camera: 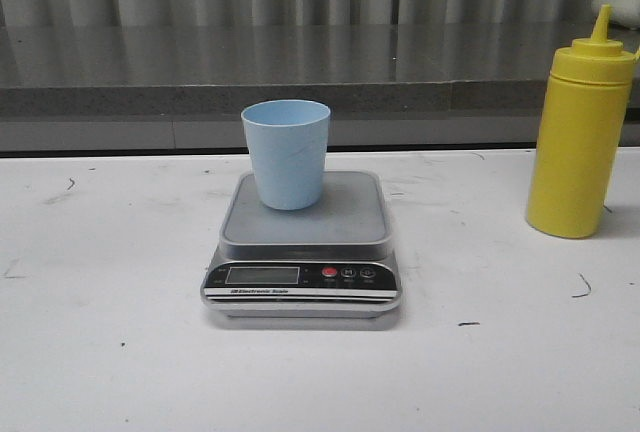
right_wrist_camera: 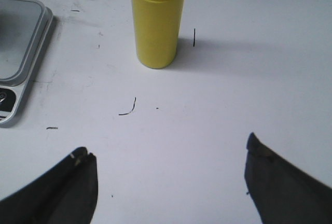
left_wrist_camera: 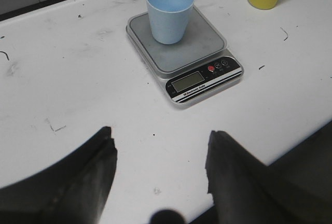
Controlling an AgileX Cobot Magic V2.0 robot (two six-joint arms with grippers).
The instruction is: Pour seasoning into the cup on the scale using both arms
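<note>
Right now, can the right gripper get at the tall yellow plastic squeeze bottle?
Probably yes. The right gripper is open, and the tall yellow plastic squeeze bottle stands upright ahead of it, with only bare white table between. The silver scale sits off to one side.

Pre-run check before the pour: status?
Left gripper open, right gripper open, both empty. Cup upright on scale. Seasoning bottle upright on table, ungrasped. No obstructions visible.

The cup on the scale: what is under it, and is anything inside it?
The cup stands upright on the steel platform of the scale. The platform patch beneath its base is covered. The visible upper inner wall looks bare; the cup's bottom is hidden from all views.
</note>
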